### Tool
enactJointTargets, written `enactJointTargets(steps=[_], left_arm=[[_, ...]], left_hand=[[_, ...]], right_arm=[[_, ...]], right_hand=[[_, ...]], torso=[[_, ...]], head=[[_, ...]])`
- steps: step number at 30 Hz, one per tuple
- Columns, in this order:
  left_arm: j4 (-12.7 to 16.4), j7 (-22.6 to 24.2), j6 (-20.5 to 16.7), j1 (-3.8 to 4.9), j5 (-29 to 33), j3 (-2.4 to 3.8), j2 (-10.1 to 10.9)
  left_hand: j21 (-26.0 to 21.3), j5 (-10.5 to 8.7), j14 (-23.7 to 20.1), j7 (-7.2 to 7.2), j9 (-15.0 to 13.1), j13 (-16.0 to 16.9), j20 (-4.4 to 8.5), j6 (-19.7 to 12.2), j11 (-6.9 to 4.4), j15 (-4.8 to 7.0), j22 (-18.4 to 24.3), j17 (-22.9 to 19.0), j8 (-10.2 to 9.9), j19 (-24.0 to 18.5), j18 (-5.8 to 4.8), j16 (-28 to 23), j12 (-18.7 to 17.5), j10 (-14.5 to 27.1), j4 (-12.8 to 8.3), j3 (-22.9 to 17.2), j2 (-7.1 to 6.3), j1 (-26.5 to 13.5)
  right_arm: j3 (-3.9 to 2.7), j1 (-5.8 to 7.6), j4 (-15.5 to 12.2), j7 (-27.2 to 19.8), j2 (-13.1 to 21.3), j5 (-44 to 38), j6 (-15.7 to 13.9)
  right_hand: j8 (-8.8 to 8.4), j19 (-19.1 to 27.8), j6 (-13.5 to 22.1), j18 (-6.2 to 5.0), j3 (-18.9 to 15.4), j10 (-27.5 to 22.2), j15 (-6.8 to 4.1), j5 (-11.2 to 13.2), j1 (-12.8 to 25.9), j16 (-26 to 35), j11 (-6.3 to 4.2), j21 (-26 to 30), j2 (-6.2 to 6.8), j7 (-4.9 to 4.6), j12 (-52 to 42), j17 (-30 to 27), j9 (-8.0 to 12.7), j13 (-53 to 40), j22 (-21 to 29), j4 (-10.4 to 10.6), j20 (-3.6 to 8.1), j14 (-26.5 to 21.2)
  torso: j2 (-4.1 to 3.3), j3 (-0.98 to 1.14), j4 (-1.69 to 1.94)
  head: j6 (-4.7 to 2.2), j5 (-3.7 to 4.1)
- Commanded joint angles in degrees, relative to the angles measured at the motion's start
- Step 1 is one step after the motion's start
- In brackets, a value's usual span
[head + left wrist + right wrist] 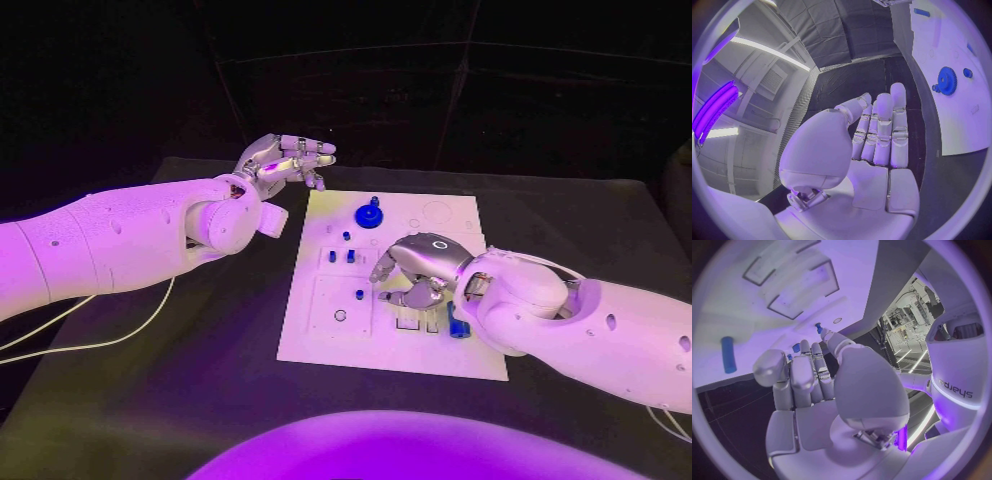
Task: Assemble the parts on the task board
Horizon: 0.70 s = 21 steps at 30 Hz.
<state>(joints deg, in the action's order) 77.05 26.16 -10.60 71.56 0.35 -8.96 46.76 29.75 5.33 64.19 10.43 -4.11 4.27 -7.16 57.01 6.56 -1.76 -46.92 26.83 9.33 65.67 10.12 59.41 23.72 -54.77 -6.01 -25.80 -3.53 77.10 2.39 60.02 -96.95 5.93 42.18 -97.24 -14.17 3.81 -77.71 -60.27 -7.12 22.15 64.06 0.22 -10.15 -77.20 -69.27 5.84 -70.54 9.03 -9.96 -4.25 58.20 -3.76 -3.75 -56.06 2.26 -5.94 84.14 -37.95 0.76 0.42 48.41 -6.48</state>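
Left hand (286,158): held off the board's (325,335) far left corner, fingers spread, nothing gripped.
Right hand (415,270): lowered over the board, fingers curled; grip cannot be told.
Gear (369,214): seated near the far edge.

From my seat I count one task board (454,215) on one table (159,390). On the board I make out one blue gear with a knob (369,214), one blue cylinder lying flat (456,322) and about five small blue pegs (332,257) — some may be hidden. Two robot hands — left robot hand (286,160), right robot hand (418,270).
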Motion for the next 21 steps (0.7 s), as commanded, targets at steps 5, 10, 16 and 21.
enactJointTargets(steps=[5, 10, 16, 21], left_arm=[[0.0, 0.1, 0.9, 0.09, 0.2, 0.04, 0.0], [0.0, 0.1, 1.2, 0.08, 0.2, 0.03, 0.0], [-0.1, 0.0, 1.3, 0.08, 0.2, 0.02, -0.1], [-0.1, 0.0, 1.4, 0.07, 0.2, 0.02, -0.1]], left_hand=[[-0.3, 0.25, -0.4, 0.09, 0.1, -0.1, 0.15, -0.3, 0.13, 0.16, 0.1, -0.2, 0.3, -0.3, 0.31, -0.3, 0.3, 0.5, -0.3, -0.1, 0.06, -0.5], [-0.4, 0.25, -0.4, 0.08, 0.1, -0.1, 0.15, -0.3, 0.13, 0.16, 0.1, -0.2, 0.3, -0.3, 0.31, -0.3, 0.4, 0.5, -0.3, -0.1, 0.08, -0.5], [-0.4, 0.25, -0.4, 0.08, 0.1, -0.1, 0.15, -0.3, 0.13, 0.16, 0.1, -0.2, 0.3, -0.3, 0.31, -0.3, 0.4, 0.5, -0.3, -0.1, 0.08, -0.5], [-0.4, 0.25, -0.4, 0.08, 0.1, -0.1, 0.15, -0.3, 0.13, 0.16, 0.1, -0.2, 0.3, -0.3, 0.31, -0.3, 0.4, 0.5, -0.3, -0.1, 0.08, -0.5]], right_arm=[[-1.00, 3.36, -1.2, 1.7, 5.2, 6.5, -1.0], [-1.16, 4.80, -0.1, 2.3, 7.2, 6.7, 0.1], [-1.20, 5.21, 0.9, 2.8, 7.8, 5.3, 1.7], [-1.20, 5.29, 1.4, 3.0, 7.5, 4.6, 4.3]], right_hand=[[-0.28, 0.3, 3.3, 0.69, -2.2, -5.6, 0.81, -0.3, -0.1, 0.6, 0.74, 0.4, 0.03, -0.06, 0.6, -1.2, 0.1, 0.2, 0.4, -0.6, -0.78, 0.3], [-0.31, 0.3, 5.2, 0.66, -4.2, -7.4, 0.89, -0.4, -0.4, 0.3, 0.68, 0.3, -0.13, 0.27, 0.0, -1.3, 0.1, 0.0, 0.3, -1.1, -1.03, 0.4], [-0.28, 0.4, 5.8, 0.62, -5.3, -7.7, 0.84, -0.3, -0.5, 0.4, 0.56, 0.4, -0.31, 0.62, -0.4, -1.6, 0.0, 0.0, 0.5, -1.2, -1.02, 0.3], [-0.12, 0.5, 5.7, 0.57, -5.9, -7.5, 0.77, -0.3, -0.8, 0.5, 0.44, 0.5, -0.66, 0.80, -0.9, -1.9, -0.1, -0.1, 0.7, -1.3, -0.98, 0.3]], torso=[[-0.05, -0.01, -0.03], [-0.08, 0.00, 0.01], [-0.17, 0.02, 0.15], [-0.20, 0.04, 0.20]], head=[[-0.97, 1.40], [-1.39, 1.83], [-1.52, 2.07], [-1.52, 2.18]])
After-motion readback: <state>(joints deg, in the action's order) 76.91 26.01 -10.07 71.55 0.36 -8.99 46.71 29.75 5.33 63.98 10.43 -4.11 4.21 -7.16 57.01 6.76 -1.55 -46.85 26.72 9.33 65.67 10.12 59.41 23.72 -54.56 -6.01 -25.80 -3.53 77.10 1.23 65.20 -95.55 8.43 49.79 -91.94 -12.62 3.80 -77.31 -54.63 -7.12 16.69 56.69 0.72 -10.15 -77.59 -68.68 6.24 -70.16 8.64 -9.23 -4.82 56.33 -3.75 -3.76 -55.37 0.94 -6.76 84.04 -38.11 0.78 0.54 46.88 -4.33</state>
